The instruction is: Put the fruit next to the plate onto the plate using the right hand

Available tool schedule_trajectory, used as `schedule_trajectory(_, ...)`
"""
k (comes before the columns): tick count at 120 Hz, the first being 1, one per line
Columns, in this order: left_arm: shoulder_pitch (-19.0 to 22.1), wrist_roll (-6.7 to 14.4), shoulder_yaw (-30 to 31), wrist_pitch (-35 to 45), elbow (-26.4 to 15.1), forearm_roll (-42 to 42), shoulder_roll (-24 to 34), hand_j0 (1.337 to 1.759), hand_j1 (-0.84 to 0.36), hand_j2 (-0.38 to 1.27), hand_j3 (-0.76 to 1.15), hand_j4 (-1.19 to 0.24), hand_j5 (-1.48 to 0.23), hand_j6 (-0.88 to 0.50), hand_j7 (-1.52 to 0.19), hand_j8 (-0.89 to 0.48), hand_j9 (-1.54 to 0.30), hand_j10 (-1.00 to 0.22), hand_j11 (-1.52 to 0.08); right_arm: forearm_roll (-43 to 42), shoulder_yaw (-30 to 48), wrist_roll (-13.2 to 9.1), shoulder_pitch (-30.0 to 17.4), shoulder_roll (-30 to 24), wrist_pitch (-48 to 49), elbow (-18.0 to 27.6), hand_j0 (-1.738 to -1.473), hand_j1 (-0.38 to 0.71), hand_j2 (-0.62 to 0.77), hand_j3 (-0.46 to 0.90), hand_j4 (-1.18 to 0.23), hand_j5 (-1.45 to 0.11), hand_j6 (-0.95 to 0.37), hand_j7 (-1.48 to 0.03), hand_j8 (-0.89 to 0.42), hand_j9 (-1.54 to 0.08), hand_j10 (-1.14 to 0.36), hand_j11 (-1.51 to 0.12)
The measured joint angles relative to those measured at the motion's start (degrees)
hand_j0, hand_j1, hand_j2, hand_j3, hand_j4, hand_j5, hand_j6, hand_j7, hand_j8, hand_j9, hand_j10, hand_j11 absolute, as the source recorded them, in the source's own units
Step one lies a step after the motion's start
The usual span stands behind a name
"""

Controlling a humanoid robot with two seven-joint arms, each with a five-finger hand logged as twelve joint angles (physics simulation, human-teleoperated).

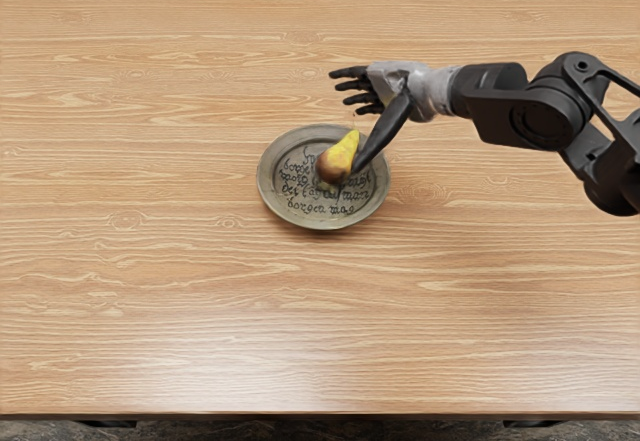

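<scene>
A yellow-brown pear (339, 157) lies on the round grey-green plate (300, 201), which carries dark lettering and sits at the table's middle. My right hand (372, 101) hovers just above and to the right of the plate, its arm entering from the right edge. Its fingers (352, 86) are spread and point left, away from the fruit. The thumb (381, 136) stretches down toward the pear and reaches its right side; I cannot tell whether it touches. Nothing is held. The left arm is out of view.
The wooden table (150, 291) stretches wide on all sides of the plate. Its front edge runs along the bottom of the picture and its back edge near the top. The bulky black forearm (530, 106) hangs over the table's right part.
</scene>
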Motion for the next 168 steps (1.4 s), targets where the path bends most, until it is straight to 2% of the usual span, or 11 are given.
schedule_trajectory(17, 0.0, 0.0, 0.0, 0.0, 0.0, -0.01, 0.0, 1.658, 0.34, 0.0, 0.0, 0.0, -0.01, 0.0, 0.0, 0.0, 0.0, 0.0, 0.0, 3.14, 1.7, 0.0, -0.01, -0.38, 3.44, 0.02, -1.658, -0.32, 0.0, 0.0, -0.02, -0.03, -0.02, -0.03, -0.04, -0.03, -0.02, -0.03)
schedule_trajectory(38, 0.0, 0.0, 0.0, 0.0, 0.0, -0.02, 0.0, 1.658, 0.34, 0.0, 0.0, 0.0, -0.01, 0.0, 0.0, 0.0, 0.0, 0.0, 0.0, 15.71, 4.05, 0.0, -0.78, -2.38, 13.1, 0.01, -1.658, -0.32, 0.0, 0.0, -0.02, -0.03, -0.02, -0.03, -0.03, -0.03, -0.02, -0.03)
schedule_trajectory(57, 0.0, 0.0, 0.0, 0.0, 0.0, 0.01, 0.0, 1.658, 0.34, 0.0, 0.0, 0.0, -0.01, 0.0, 0.0, 0.0, 0.0, 0.0, 0.0, 28.33, 4.77, 0.0, -5.17, -6.16, 16.28, 0.32, -1.658, -0.33, 0.0, 0.0, -0.02, -0.02, -0.02, -0.02, -0.02, -0.02, -0.02, -0.02)
schedule_trajectory(68, 0.0, 0.0, 0.0, 0.0, 0.0, 0.0, 0.0, 1.658, 0.34, 0.0, 0.0, 0.0, -0.01, 0.0, -0.01, 0.0, 0.0, 0.0, 0.0, 32.73, 5.16, 0.0, -8.86, -9.37, 16.81, 1.4, -1.658, -0.33, 0.0, 0.0, -0.02, -0.02, -0.02, -0.02, -0.02, -0.02, -0.02, -0.02)
schedule_trajectory(81, 0.0, 0.0, 0.0, 0.0, 0.0, 0.01, 0.0, 1.658, 0.34, 0.0, 0.0, 0.0, -0.01, 0.0, -0.01, 0.0, 0.0, 0.0, 0.0, 34.77, 9.24, 0.0, -14.64, -12.33, 17.05, 1.95, -1.658, -0.33, 0.0, 0.0, -0.02, -0.02, -0.02, -0.02, -0.02, -0.02, -0.02, -0.02)
schedule_trajectory(96, 0.04, 0.0, -0.04, -0.01, 0.0, -0.03, 0.0, 1.658, 0.34, 0.0, 0.0, 0.0, -0.01, 0.0, -0.01, 0.0, -0.01, 0.0, -0.01, 35.57, 17.51, 0.0, -22.74, -15.93, 17.14, 2.16, -1.658, -0.33, 0.0, 0.0, -0.02, -0.02, -0.02, -0.02, -0.02, -0.02, -0.02, -0.02)
schedule_trajectory(109, 0.23, 0.0, -0.01, -0.05, -0.03, -0.05, 0.0, 1.658, 0.34, 0.0, 0.0, 0.0, -0.01, 0.0, -0.01, 0.0, -0.01, 0.0, -0.01, 37.87, 21.77, 0.0, -26.97, -20.24, 17.17, 2.2, -1.658, -0.33, 0.0, 0.0, -0.02, -0.02, -0.02, -0.02, -0.02, -0.02, -0.02, -0.02)
schedule_trajectory(130, -0.08, 0.0, -0.01, -0.08, -0.06, -0.06, 0.0, 1.658, 0.34, 0.0, 0.0, 0.0, -0.01, 0.0, -0.01, 0.0, -0.01, 0.0, -0.01, 40.44, 24.36, 0.0, -29.61, -25.08, 17.18, 2.17, -1.658, -0.33, 0.0, 0.0, -0.02, -0.02, -0.01, -0.02, -0.01, -0.02, -0.02, -0.02)
schedule_trajectory(168, -0.09, 0.0, -0.01, -0.09, 0.0, -0.07, 0.0, 1.658, 0.34, 0.0, 0.0, 0.0, -0.01, 0.0, -0.01, 0.0, -0.01, 0.0, -0.01, 41.73, 25.32, 0.0, -30.7, -28.41, 17.19, 1.66, -1.658, -0.33, 0.0, 0.0, -0.01, -0.02, -0.01, -0.02, -0.01, -0.02, -0.01, -0.02)
